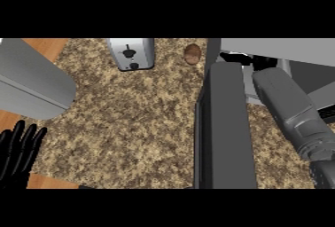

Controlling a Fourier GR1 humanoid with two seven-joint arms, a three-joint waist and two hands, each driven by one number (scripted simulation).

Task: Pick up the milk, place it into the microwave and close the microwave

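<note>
The microwave (281, 46) stands at the top right with its dark door (226, 128) swung open toward me. My right forearm (288, 106) reaches up into the opening. Only black parts of my right hand (265, 62) show at the cavity's mouth. A small white sliver (239, 54) beside them may be the milk; the rest of it is hidden. At the lower left edge my left hand (18, 150) rests open, fingers up, holding nothing.
A silver toaster (131, 53) stands at the back of the granite counter (131, 124). A brown, potato-like lump (192, 54) lies right of it, near the door's far end. A large grey rounded body (29, 84) fills the left side.
</note>
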